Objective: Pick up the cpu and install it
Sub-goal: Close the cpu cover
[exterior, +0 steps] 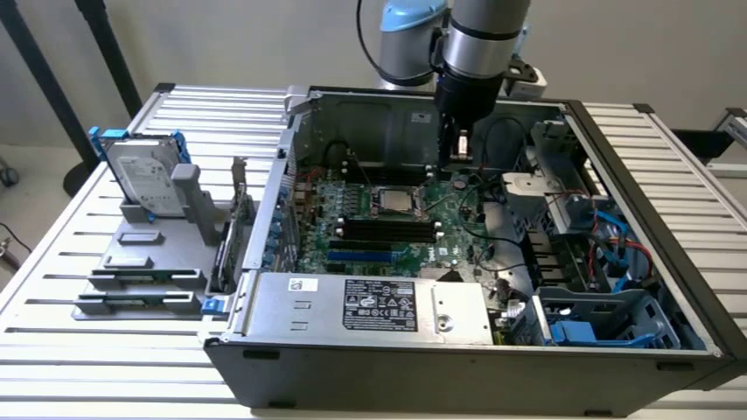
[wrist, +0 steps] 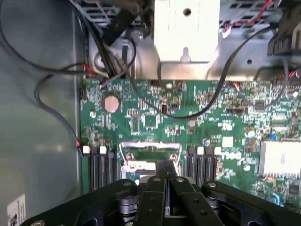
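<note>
We're hovering the gripper [wrist: 165,165], fingers pressed together and empty, close above the socket [wrist: 149,148]. The cpu [exterior: 397,200] looks seated, so we're judging this as the install stage, needing square alignment.

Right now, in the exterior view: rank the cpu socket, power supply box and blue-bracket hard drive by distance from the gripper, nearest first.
1. cpu socket: on the motherboard, just beside the gripper, toward the exterior view's left.
2. power supply box: inside the case, at the end nearest the camera.
3. hard drive: outside the case, standing on the rack at the exterior view's left.
</note>
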`<action>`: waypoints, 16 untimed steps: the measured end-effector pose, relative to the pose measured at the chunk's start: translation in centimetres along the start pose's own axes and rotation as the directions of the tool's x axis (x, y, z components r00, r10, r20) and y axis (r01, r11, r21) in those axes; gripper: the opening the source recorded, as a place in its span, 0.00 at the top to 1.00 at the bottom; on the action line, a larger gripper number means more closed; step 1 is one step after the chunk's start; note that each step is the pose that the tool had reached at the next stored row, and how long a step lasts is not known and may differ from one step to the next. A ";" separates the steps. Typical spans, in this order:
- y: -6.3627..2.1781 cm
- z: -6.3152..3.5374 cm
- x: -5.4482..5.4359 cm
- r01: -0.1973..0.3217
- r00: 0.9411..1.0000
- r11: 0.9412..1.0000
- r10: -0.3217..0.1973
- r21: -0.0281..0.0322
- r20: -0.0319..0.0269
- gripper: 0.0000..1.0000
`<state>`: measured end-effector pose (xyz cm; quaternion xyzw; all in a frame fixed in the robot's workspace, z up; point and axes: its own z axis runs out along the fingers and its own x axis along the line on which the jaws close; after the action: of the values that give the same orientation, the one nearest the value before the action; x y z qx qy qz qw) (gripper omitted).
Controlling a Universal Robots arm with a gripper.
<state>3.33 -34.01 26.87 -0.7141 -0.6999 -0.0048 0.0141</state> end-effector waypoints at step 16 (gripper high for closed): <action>3.38 0.51 0.3 0.009 1.000 1.000 -0.009 0.023 -0.003 0.89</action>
<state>6.71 -33.76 26.32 -0.7107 -0.7031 0.0021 0.0233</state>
